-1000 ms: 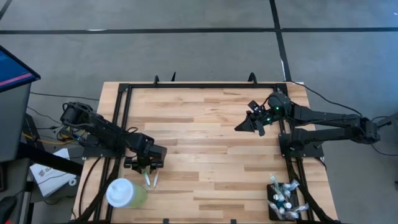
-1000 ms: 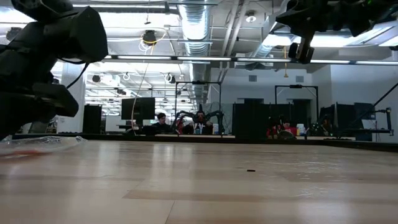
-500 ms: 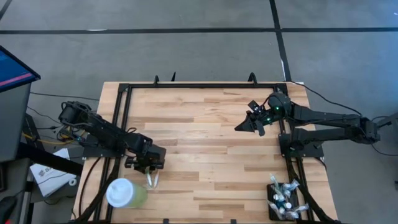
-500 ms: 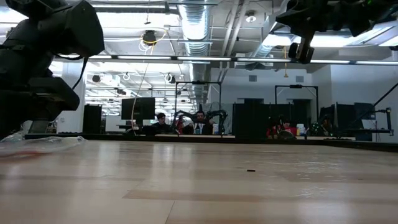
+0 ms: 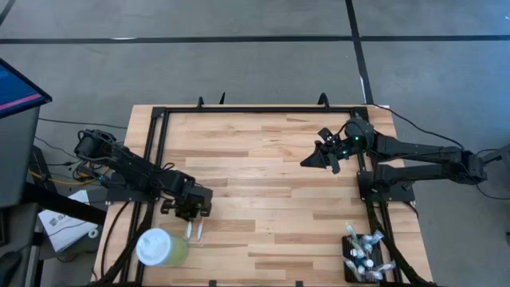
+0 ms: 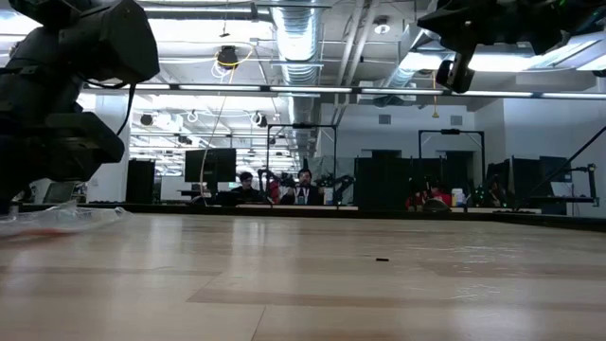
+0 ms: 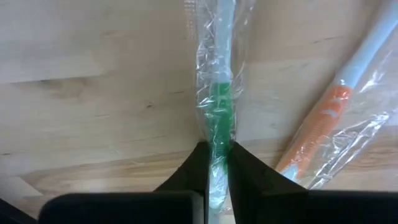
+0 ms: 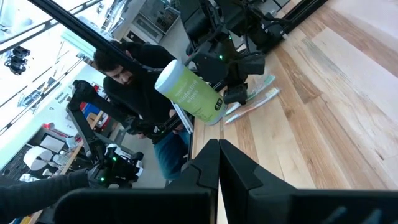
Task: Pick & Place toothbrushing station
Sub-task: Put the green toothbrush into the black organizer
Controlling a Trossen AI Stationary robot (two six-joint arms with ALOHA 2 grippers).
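1. Green-handled toothbrush [image 7: 217, 118] in its clear wrapper is what my left gripper [image 7: 216, 163] has got, fingers pinched tight on both sides of it, low over the wooden table [image 5: 263, 159] near the front left corner.
2. Just beside it lies a second wrapped toothbrush [image 7: 336, 106], the one with the orange handle, flat on the wood.
3. Next to those, right at the table's front edge, sits the pale green cup [image 5: 162, 248] with its white lid, standing upright.
4. My right gripper [image 5: 327, 156] hangs up in the air over the back right part of the table, fingers pressed together with nothing between them.
5. Black toothbrush holder [image 5: 365, 257] is way over in the front right corner, well apart from both grippers, with some wrapped items sticking out of it.
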